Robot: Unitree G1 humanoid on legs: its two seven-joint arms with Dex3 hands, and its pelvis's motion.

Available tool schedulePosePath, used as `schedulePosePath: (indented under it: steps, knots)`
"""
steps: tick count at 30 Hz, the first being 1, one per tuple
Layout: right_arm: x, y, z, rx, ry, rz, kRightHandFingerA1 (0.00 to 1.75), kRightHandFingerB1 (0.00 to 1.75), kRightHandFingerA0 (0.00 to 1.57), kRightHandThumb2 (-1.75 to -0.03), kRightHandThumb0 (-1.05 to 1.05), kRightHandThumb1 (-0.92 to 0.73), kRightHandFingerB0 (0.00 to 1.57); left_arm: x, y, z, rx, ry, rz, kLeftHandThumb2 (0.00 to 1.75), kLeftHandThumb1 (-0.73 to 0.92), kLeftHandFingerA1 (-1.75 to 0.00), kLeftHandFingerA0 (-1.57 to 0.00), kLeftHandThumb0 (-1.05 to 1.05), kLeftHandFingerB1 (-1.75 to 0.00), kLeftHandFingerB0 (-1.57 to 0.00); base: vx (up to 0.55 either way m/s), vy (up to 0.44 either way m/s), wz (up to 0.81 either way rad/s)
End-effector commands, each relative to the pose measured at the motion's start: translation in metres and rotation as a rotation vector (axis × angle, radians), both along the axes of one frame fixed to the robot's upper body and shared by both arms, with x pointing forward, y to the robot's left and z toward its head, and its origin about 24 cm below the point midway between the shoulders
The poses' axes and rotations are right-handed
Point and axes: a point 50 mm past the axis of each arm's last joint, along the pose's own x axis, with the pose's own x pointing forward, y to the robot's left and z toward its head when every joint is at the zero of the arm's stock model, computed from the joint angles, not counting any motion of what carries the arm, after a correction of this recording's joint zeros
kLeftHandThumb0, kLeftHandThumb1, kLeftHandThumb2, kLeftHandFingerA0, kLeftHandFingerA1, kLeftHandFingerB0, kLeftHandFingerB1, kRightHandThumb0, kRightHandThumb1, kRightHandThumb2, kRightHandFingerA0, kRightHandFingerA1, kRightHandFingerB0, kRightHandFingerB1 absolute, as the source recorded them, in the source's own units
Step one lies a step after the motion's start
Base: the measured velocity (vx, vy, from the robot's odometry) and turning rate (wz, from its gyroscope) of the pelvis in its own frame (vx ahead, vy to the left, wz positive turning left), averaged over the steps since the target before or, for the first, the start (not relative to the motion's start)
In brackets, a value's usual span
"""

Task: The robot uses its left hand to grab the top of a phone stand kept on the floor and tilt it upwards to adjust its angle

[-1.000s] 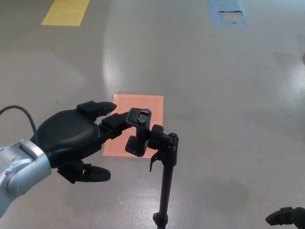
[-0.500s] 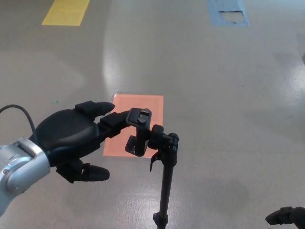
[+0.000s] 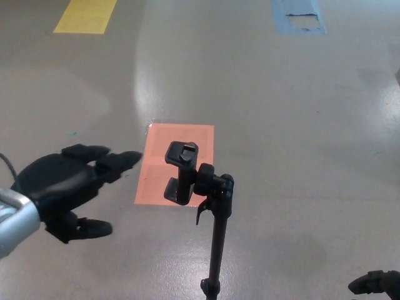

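Note:
A black phone stand [image 3: 215,237] rises from the floor at centre bottom. Its phone clamp [image 3: 181,173] sits at the top of the pole, standing roughly upright, with nothing in it. My left hand [image 3: 59,187] hovers to the left of the clamp, well apart from it, its fingers spread and holding nothing. Only the dark fingertips of my right hand [image 3: 374,282] peek in at the bottom right corner.
An orange rectangle [image 3: 178,147] is marked on the grey floor behind the clamp. A yellow marking [image 3: 85,15] lies at the top left and a blue one [image 3: 299,17] at the top right.
My left hand has let go of the clamp's top and pulled back to the left. The stand and clamp stay as they were.

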Motion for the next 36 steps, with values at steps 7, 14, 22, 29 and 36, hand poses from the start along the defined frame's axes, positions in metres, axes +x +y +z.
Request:
schedulePosePath:
  steps: [7, 14, 22, 29, 36]
  knots:
    - [-0.004, -0.006, -0.001, -0.012, 0.012, -0.012, 0.51, 0.48, 0.34, -0.92, -0.63, -0.6, 0.3, 0.009, 0.054, -0.033, 0.02, 0.046, 0.232, 1.05, 0.65, -0.13, 0.0, -0.87, -0.11, 0.0, 0.0, 0.0, 0.0]
    - [-0.004, -0.004, -0.002, -0.022, 0.011, -0.014, 0.5, 0.46, 0.31, -0.91, -0.64, -0.59, 0.27, -0.011, 0.058, -0.073, 0.017, 0.141, 0.289, 1.06, 0.69, -0.07, -0.02, -0.96, -0.05, 0.0, 0.0, 0.0, 0.0]
    - [-0.008, -0.003, -0.006, -0.041, -0.002, -0.038, 0.34, 0.32, 0.25, -0.65, -0.58, -0.77, 0.28, -0.054, 0.069, -0.131, -0.009, 0.29, 0.469, 1.11, 0.67, -0.16, -0.01, -0.88, -0.13, 0.0, 0.0, 0.0, 0.0]
    - [-0.014, -0.003, -0.01, -0.043, -0.004, -0.047, 0.34, 0.3, 0.25, -0.64, -0.6, -0.8, 0.25, -0.087, 0.084, -0.155, -0.07, 0.362, 0.649, 1.13, 0.77, -0.11, 0.0, -0.93, -0.09, 0.0, 0.0, 0.0, 0.0]
    - [-0.026, -0.004, -0.018, -0.02, 0.017, -0.065, 0.35, 0.31, 0.23, -0.64, -0.61, -0.81, 0.23, -0.122, 0.092, -0.176, -0.146, 0.427, 0.836, 1.13, 0.77, -0.11, 0.0, -0.91, -0.12, 0.0, 0.0, 0.0, 0.0]
